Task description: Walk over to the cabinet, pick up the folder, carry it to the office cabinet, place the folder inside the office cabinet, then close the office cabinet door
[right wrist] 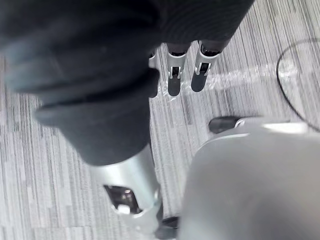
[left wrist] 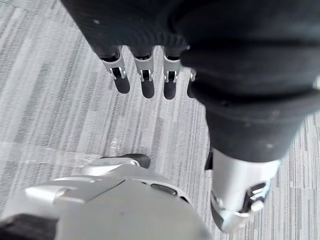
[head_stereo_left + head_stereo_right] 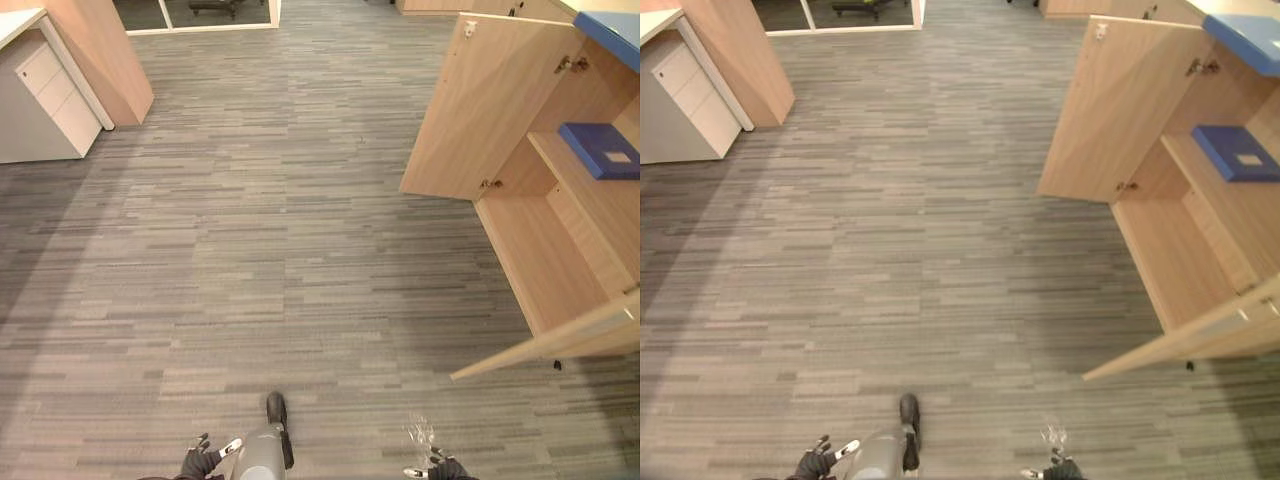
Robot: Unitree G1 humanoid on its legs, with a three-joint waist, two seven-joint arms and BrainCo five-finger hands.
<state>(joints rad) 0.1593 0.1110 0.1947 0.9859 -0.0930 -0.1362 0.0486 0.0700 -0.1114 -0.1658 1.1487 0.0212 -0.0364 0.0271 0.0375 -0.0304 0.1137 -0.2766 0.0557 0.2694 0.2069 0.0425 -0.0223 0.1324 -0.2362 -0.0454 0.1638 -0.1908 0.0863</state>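
Observation:
A wooden cabinet stands at the right with both doors swung out: the far door and the near door. A blue folder lies flat on its upper shelf. The shelf below it is bare. My left hand and right hand hang low at the near edge, far from the cabinet. In the left wrist view the left hand's fingers point straight down over the carpet, holding nothing. The right hand's fingers are straight too, and that hand holds nothing.
Grey striped carpet spreads between me and the cabinet. A white drawer unit under a desk and a wooden panel stand at the far left. A blue slab lies on the cabinet's top. The near door juts out over the carpet.

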